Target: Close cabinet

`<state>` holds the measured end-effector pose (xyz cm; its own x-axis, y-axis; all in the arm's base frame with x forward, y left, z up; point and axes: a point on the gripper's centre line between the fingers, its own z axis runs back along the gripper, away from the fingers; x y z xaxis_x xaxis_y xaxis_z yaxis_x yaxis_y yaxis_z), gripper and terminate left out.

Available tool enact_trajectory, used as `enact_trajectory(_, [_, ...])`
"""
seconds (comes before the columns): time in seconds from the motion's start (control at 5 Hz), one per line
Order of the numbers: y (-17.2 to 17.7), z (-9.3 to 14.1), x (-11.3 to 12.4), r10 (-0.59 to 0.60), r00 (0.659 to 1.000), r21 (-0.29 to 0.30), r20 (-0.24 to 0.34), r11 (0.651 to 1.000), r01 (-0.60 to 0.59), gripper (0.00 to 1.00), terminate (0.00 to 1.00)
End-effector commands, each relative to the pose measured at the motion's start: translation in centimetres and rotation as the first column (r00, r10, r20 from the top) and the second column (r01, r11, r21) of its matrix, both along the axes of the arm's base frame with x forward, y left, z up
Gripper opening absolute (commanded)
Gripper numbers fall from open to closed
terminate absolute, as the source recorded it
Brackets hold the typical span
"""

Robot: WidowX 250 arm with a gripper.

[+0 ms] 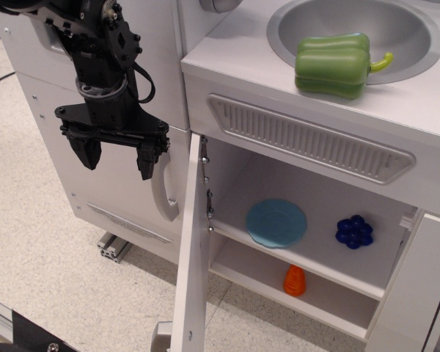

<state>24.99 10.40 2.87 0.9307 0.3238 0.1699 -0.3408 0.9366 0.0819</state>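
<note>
The cabinet door stands wide open, edge-on; the gripper hovers left of it, jaws spread and empty; pushing too near the hinge risks jamming, I judge.

1. No text, label, brand, number or sign can be read anywhere in the view.
2. The white cabinet and its open door are seen to be plain, with no lettering.
3. No marking can be made out on the black gripper at the left.
4. The green pepper at the far right, the blue plate and the orange cone are seen to carry no print.
</note>
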Motion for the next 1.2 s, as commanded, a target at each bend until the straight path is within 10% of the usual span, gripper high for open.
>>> enact_trajectory(0.0, [0.0,0.0,0.0,0.0,1.0,0.0,0.0,1.0,0.0,1.0,0.0])
enact_trajectory(1.0, [-4.8,-6.3,-7.1,-0.441,0.896,0.03,-0.049,0.896,0.443,1.0,0.0])
